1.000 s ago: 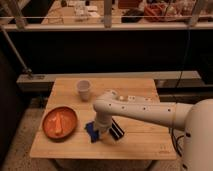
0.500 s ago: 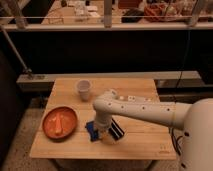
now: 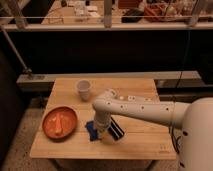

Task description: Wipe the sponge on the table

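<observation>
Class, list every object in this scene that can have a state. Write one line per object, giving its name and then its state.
sponge: held in the gripper, down at the table, partly hidden by the gripper.
gripper: down at the sponge, near the table's front middle.
cup: upright with its mouth up, standing apart at the back; contents not visible.
plate: flat on the left side, holding an orange item.

Lab-like test room: cluttered benches (image 3: 85, 7) behind a railing (image 3: 107, 22), gripper (image 3: 105, 134) low over the table (image 3: 137, 87).
</observation>
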Action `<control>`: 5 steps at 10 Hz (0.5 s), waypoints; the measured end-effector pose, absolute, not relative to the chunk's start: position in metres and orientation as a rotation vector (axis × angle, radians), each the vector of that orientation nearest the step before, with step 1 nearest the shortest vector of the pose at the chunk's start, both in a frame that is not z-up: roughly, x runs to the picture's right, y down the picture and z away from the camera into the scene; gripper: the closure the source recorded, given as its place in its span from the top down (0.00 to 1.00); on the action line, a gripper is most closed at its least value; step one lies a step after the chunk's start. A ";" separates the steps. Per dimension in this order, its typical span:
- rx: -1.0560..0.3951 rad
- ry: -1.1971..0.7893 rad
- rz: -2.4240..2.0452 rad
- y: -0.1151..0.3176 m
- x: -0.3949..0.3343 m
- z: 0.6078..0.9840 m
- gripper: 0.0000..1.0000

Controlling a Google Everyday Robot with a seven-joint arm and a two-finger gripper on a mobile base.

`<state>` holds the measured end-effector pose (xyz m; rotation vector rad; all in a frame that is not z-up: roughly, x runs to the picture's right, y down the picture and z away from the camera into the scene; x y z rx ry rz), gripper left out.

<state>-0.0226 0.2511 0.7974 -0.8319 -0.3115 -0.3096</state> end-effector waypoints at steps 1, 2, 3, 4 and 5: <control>-0.834 -0.305 -0.297 0.251 -0.024 0.798 0.07; -0.834 -0.302 -0.292 0.251 -0.024 0.797 0.07; -0.836 -0.299 -0.288 0.250 -0.024 0.797 0.07; -0.838 -0.296 -0.283 0.250 -0.024 0.797 0.07; -0.839 -0.289 -0.271 0.250 -0.024 0.797 0.07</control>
